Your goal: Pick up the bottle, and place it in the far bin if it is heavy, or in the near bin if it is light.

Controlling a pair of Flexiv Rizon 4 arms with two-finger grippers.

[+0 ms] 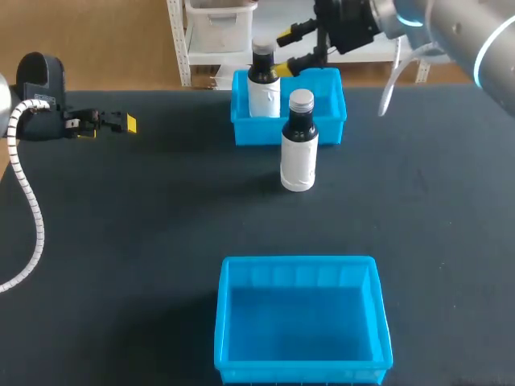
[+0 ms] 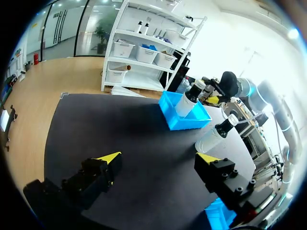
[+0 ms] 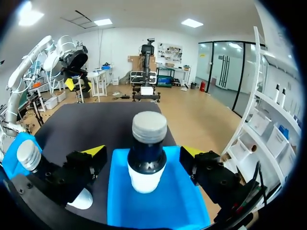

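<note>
One bottle [image 1: 263, 84] upright in far bin [image 1: 328, 127], second bottle [image 1: 298, 149] just outside it

Bottle [image 1: 298, 145] just before far bin [image 1: 256, 131], another bottle [image 1: 263, 84] inside it; wide gap to near bin [image 1: 298, 262].

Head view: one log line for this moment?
right gripper open at far bin, clear of bottle standing in it | second bottle upright on table before far bin | near bin empty | left gripper open, table's left
</note>
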